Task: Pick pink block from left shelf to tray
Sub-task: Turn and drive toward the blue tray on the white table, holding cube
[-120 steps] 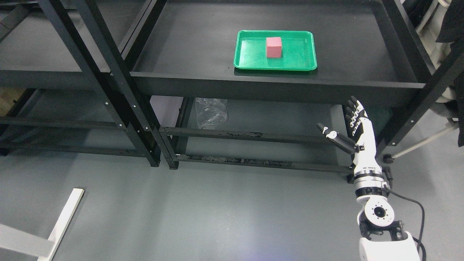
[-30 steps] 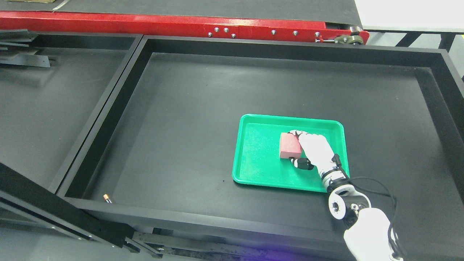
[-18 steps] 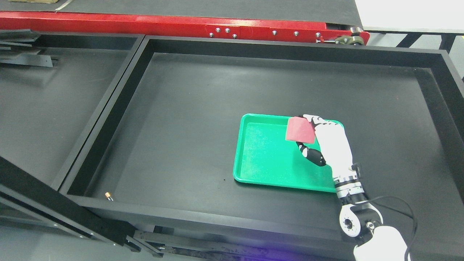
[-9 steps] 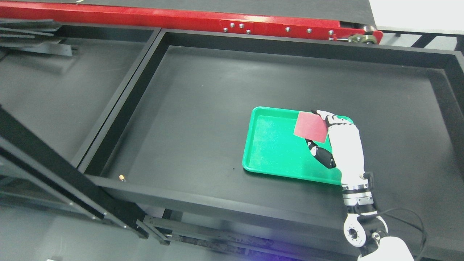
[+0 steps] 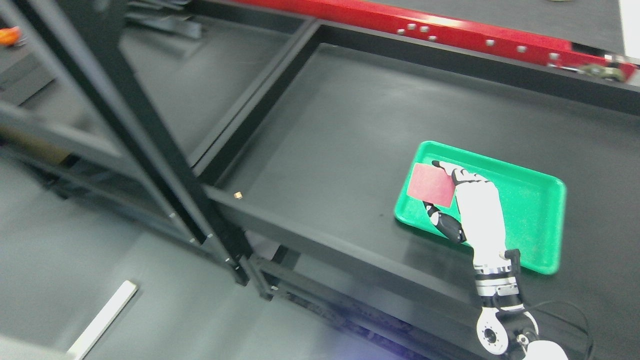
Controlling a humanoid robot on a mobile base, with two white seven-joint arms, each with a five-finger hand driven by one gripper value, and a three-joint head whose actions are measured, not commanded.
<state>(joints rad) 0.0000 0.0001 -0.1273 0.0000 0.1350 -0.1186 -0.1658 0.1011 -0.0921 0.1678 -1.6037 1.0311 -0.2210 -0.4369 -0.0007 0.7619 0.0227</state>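
Note:
My right hand (image 5: 442, 192) is shut on the pink block (image 5: 430, 185), fingers over its top edge and thumb under it. It holds the block lifted above the left end of the green tray (image 5: 530, 200), which lies on the black shelf (image 5: 340, 130). My white forearm rises from the lower right. The left arm does not show.
The shelf has raised black rims and a red beam (image 5: 450, 30) along its far side. A second black shelf (image 5: 190, 80) adjoins on the left. A black upright post (image 5: 125, 105) crosses the left foreground. Grey floor with a white strip (image 5: 102, 320) lies below.
The hand closed on the block in the tray and lifted it. In the last half second the camera has swung left and tilted, so the whole scene shifted right; the hand still holds the block.

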